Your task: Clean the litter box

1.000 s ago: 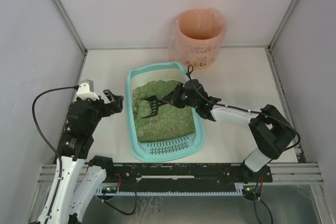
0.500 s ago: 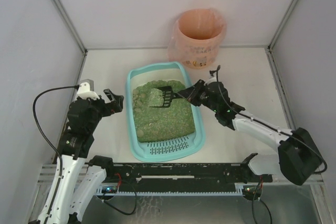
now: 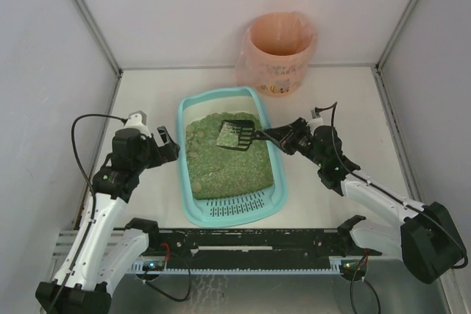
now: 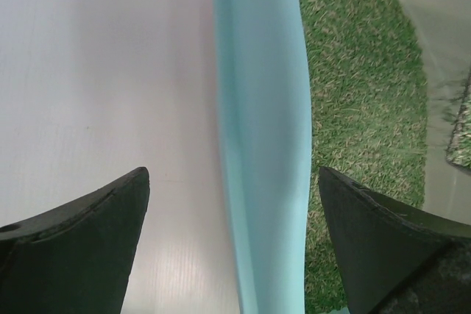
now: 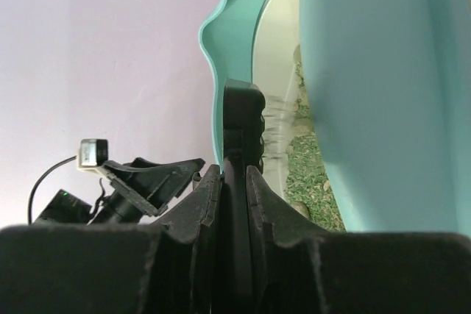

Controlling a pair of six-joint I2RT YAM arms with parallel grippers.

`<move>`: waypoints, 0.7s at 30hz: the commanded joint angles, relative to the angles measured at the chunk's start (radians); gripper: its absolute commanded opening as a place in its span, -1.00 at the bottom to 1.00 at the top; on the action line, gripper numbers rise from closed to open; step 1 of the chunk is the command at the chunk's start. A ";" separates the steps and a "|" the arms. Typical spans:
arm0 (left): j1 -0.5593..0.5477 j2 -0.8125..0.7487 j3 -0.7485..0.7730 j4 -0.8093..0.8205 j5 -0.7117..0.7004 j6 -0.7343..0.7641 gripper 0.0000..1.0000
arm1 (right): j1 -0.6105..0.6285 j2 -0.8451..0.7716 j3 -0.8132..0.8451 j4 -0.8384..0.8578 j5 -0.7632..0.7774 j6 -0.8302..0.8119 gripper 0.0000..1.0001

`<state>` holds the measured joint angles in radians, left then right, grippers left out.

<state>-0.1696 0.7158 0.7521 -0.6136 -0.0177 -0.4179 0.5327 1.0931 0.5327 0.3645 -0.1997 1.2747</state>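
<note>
Litter box, a large light-teal plastic rectangular tray (image 3: 237, 208) with rounded corners and green granular litter, sits mid-table with its long axis running away from the arm bases, slotted grate end nearest them. The right gripper (image 3: 283, 136) hangs just over the tray's right wall toward the far end, its jaws pinched narrow on the handle of a small black slotted plastic scoop (image 3: 237, 134), whose head reaches left over the litter and carries a clump of green granules. A round bin lined with a pink bag (image 3: 278, 53) stands beyond the tray's far end, slightly right, so the right arm is the nearer one and the likely next move is a carry away from the bases. The left gripper (image 3: 168, 146) hovers just beside the tray's left wall, jaws spread wide and holding nothing; its wrist view shows the teal rim between the fingers, seemingly untouched.
</note>
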 commanded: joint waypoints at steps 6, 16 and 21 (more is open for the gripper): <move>0.008 0.005 0.112 -0.012 -0.019 -0.059 1.00 | -0.043 -0.040 -0.057 0.165 -0.041 0.109 -1.00; 0.008 -0.090 0.068 0.057 -0.008 0.004 1.00 | -0.030 0.021 -0.021 0.240 -0.147 0.113 -1.00; 0.007 -0.083 0.045 0.054 -0.008 0.020 1.00 | -0.069 0.010 -0.058 0.200 -0.122 0.119 -1.00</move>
<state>-0.1692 0.6281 0.7944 -0.5983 -0.0303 -0.4328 0.4870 1.1355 0.4873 0.5297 -0.3492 1.3666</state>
